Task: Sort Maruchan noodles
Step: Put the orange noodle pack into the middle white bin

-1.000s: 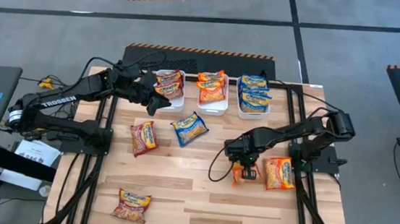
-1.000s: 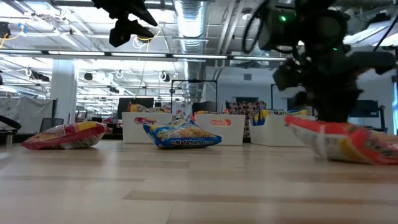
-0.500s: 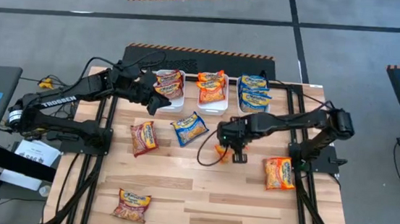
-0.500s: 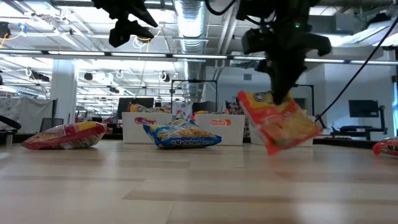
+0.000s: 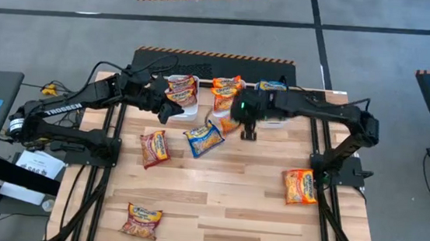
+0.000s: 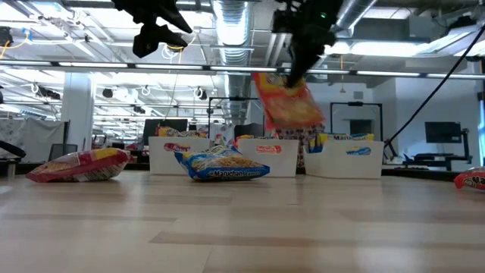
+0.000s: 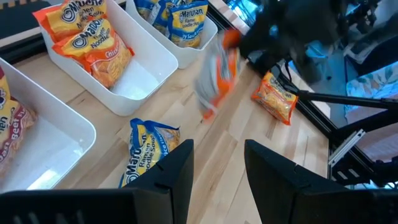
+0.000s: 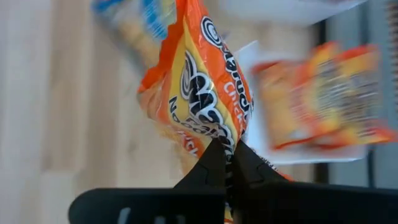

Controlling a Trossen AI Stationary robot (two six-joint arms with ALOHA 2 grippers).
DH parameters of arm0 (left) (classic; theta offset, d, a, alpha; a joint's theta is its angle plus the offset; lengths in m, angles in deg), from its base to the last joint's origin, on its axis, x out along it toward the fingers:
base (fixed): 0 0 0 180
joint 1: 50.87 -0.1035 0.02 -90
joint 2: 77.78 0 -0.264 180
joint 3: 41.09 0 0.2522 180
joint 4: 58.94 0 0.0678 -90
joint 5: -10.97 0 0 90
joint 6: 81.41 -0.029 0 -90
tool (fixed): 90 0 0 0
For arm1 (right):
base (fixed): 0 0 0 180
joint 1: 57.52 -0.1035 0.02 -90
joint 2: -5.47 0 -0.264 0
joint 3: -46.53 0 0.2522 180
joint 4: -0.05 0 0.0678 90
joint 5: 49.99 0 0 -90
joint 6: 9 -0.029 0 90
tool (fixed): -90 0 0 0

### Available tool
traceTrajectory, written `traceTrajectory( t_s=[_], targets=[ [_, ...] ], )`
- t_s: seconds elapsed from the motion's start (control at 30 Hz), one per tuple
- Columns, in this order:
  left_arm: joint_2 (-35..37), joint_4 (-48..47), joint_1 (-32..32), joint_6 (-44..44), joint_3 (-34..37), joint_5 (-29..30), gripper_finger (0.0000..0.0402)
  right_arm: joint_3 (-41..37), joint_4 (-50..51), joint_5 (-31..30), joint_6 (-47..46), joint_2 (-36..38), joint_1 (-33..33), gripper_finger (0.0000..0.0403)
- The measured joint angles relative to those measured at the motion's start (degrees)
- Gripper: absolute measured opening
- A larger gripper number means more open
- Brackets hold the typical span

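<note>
My right gripper (image 5: 240, 119) is shut on an orange noodle packet (image 5: 228, 125) and hovers beside the middle white bin (image 5: 235, 117), which holds orange packets. In the low view the packet (image 6: 288, 102) hangs high over the table. My left gripper (image 5: 167, 113) is open in the air at the left bin (image 5: 188, 110), which holds maroon packets. The right bin (image 5: 271, 122) holds blue packets. Lying flat on the table are a blue packet (image 5: 203, 137), a maroon one (image 5: 154, 146), another maroon one (image 5: 141, 221) and an orange one (image 5: 300, 186). My right gripper pinches the orange packet by its crinkled end edge (image 8: 219, 138) between both fingers, coming from above. The packet (image 6: 288, 102) hangs below the fingers, tilted and lifted clear of the table.
The three bins stand in a row along the far edge. Black frame rails (image 5: 322, 157) run along the table's left and right sides. Bare wood lies across the middle and near part of the table (image 5: 223, 207).
My right gripper has lifted the orange packet off the table near the right side. It has carried it up and toward the far left, to the middle bin. The packet now hangs clear in the air. The other orange packet stayed where it lay.
</note>
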Motion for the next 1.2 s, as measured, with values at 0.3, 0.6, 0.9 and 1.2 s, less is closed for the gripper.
traceTrajectory(
  t_s=[0.3,0.6,0.9,1.2],
  targets=[
    [-0.02,2.96,0.0,-2.51,0.0,10.84,0.0128,6.18,-13.65,0.21,1.63,-2.84,11.25,0.0007],
    [-0.02,19.99,-1.59,-13.17,-0.04,13.78,0.0128,6.0,-17.49,3.48,1.36,-10.94,15.26,0.0007],
    [0.0,23.01,-6.07,-20.04,-0.04,18.52,0.0128,6.0,-14.37,3.54,-0.26,-15.99,15.12,0.0007],
    [0.0,22.99,-9.01,-20.0,-0.04,18.35,0.0128,5.94,-14.3,3.56,-1.26,-19.95,15.89,0.0018]
  ],
)
